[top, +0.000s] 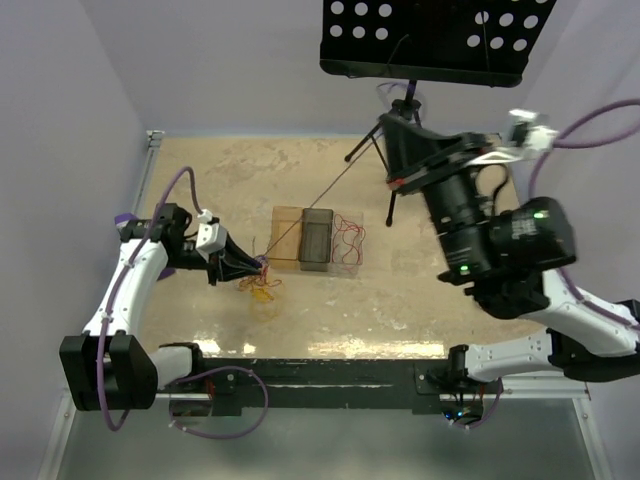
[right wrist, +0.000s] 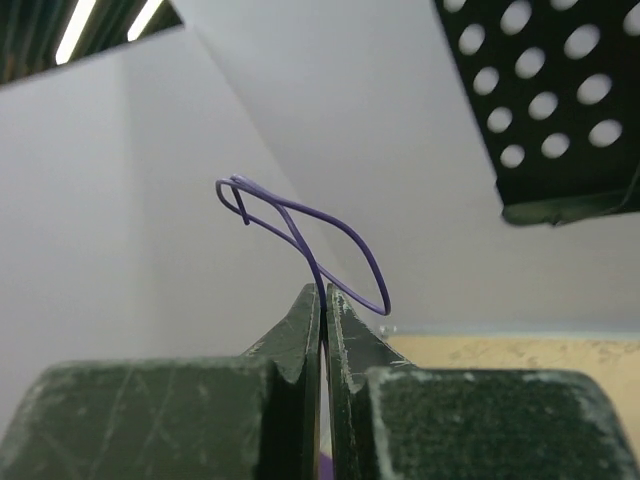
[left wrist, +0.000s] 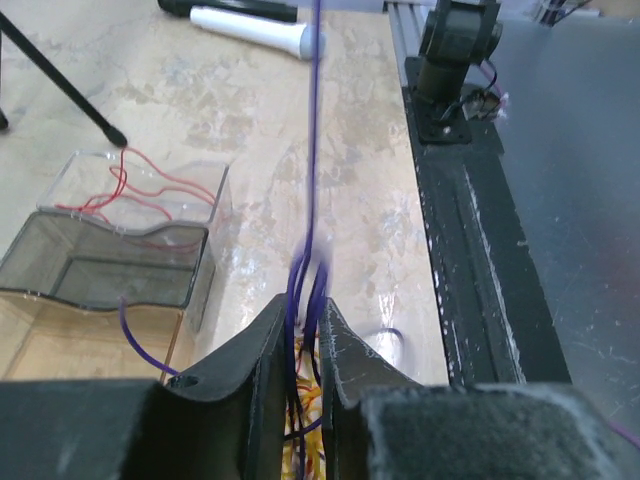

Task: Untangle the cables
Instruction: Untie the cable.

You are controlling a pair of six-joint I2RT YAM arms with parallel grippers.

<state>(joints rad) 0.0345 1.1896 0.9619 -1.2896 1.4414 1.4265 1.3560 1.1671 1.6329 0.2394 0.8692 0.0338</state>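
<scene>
Three small boxes (top: 316, 240) sit side by side mid-table (top: 420, 310) — tan, smoky, clear — and a black perforated stand (top: 430, 35) looms beyond.

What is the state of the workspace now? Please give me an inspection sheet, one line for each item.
Surface: beige table, worn, glossy near the front edge.
Job's things: purple wire stretched taut between both hands; yellow and orange wires tangled under the left hand; red wire lying in the clear box.
Clutter: three small boxes side by side; tripod at the far side.
Hands: left hand closed on the purple wire, low over the table; right hand shut on a loop of it, high above the table.
Cables: lilac arm cables apart from the wires.
Surroundings: pale walls; black perforated panel above the far edge.
</scene>
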